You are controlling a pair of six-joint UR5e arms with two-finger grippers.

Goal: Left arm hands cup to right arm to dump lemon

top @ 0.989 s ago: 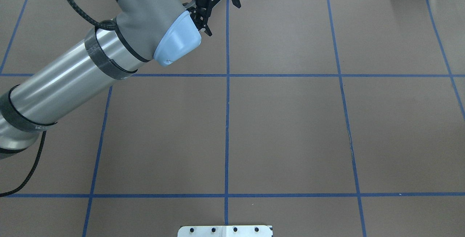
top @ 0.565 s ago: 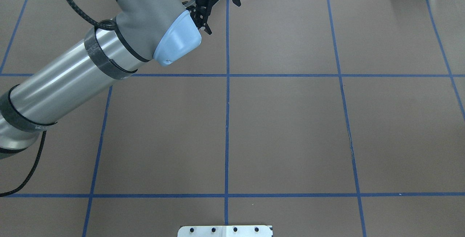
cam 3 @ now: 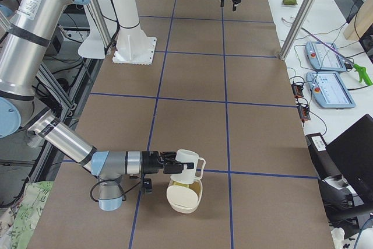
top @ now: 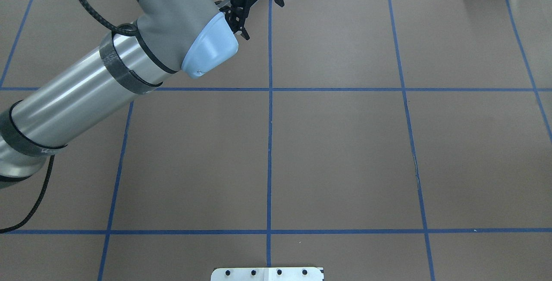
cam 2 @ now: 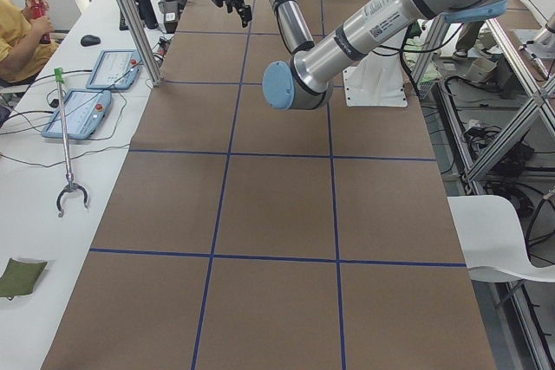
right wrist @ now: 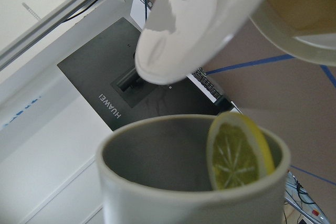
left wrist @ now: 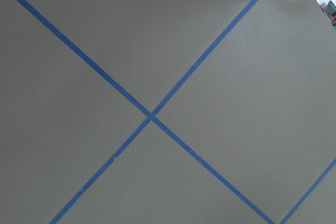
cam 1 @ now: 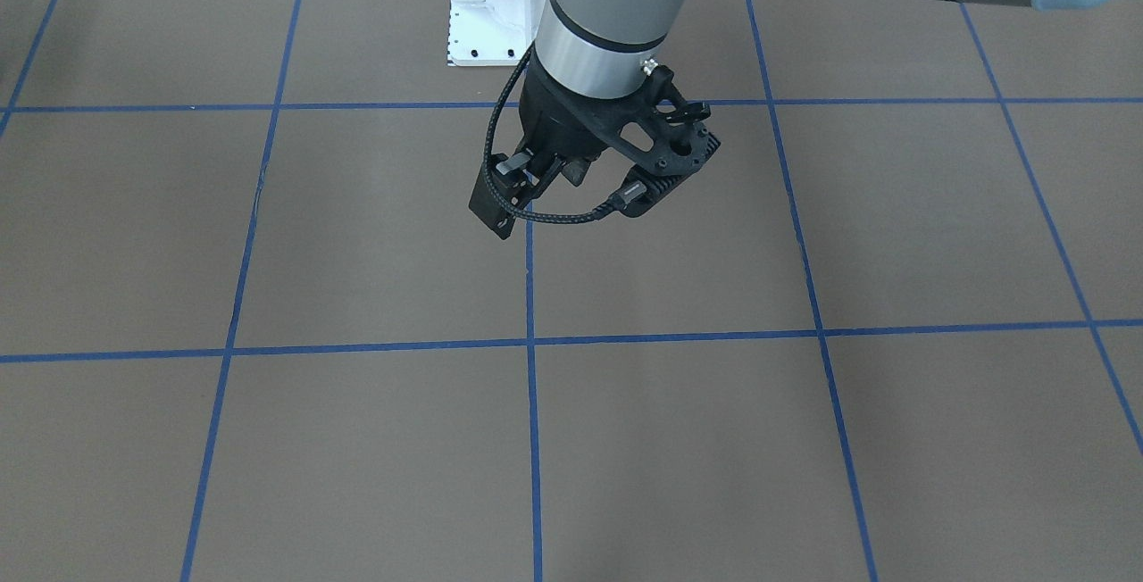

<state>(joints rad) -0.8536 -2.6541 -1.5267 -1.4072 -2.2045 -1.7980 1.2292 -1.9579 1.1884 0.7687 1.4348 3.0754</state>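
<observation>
The right gripper (cam 3: 168,164) is reaching in sideways, well above the near end of the table (cam 3: 192,86). The cup (cam 3: 187,165) is sitting at its tip, up off the table. The cup is standing nearly upright w/ its handle pointing away from the arm. It is sitting just over the far edge of a cream bowl (cam 3: 182,201). Can't tell if cup & bowl are touching. This gripper is only showing in the side view from the robot's right. Its jaws are wide apart, but can't tell how tight they are on the cup.

In the right wrist cam the cup is filling the bottom, grey inside. The lemon (right wrist: 239,153) is inside the cup. It is standing on edge & leaning on the wall, w/ its top up near the rim. The bowl is showing at the top there, white outside & yellowish inside.

The left gripper (top: 265,21) is hanging over the far side of the table, well apart from the cup. It is right by the middle blue tape line (top: 270,143). Its jaws are spread wide w/ nothing btwn them. The left wrist cam is showing mostly brown table cover & crossing blue tape.

A person in a yellow top (cam 2: 13,28) is sitting at the white side desk.
</observation>
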